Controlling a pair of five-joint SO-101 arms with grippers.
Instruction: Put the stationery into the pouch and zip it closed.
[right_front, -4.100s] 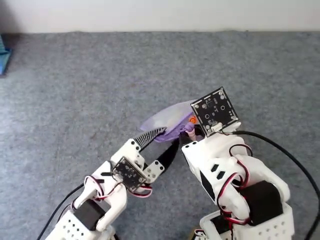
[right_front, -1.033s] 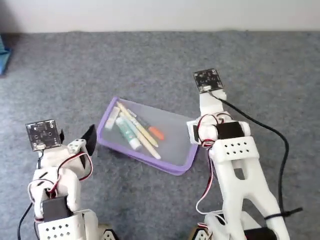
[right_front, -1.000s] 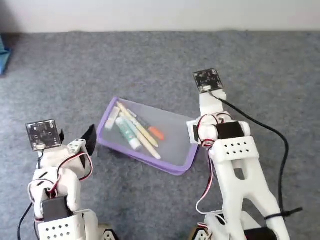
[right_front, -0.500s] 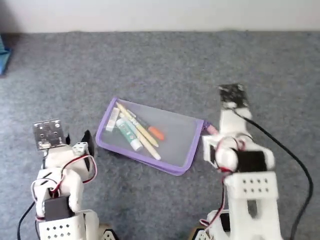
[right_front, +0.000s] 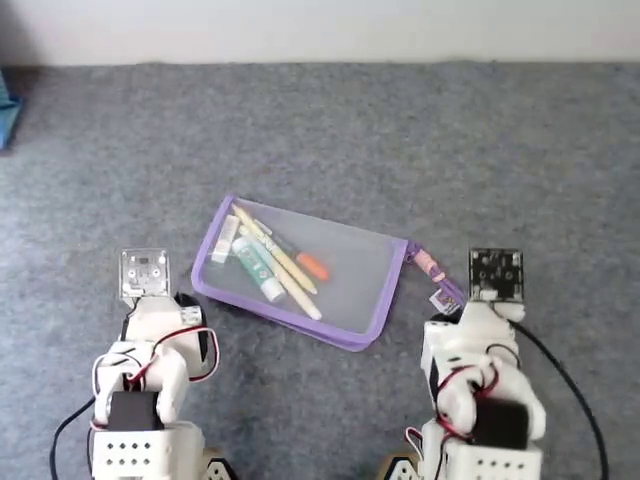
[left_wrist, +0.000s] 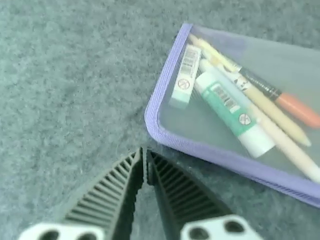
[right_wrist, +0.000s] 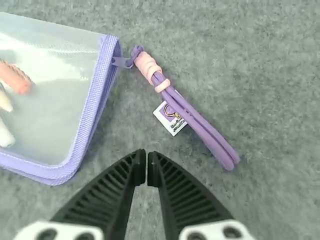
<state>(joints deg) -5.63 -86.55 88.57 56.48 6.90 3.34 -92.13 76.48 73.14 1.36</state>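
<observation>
Resting limp and light, the pouch (right_front: 345, 285) likely lifts best by its cord (right_wrist: 197, 122); left pincer (left_wrist: 143, 167), right pincer (right_wrist: 146, 167) closed, empty.

One pouch (right_front: 362, 282) — five stationery pieces (right_front: 256, 268) — one zipper strap (right_front: 437, 277)

No wording or number can be made out anywhere. Inside the clear pouch (right_front: 352, 282), at its 9 o'clock end in the high view, a small white block (left_wrist: 183, 76) bears a barcode strip and a small round red-ringed sign; the print beside them is too small to read. The green glue stick (left_wrist: 234, 111) beside it carries a barcode and a similar round sign. At the pouch's 3 o'clock end, a white tag (right_wrist: 172, 120) on the purple zipper cord (right_wrist: 200, 127) shows a purple emblem above illegible lines.
</observation>
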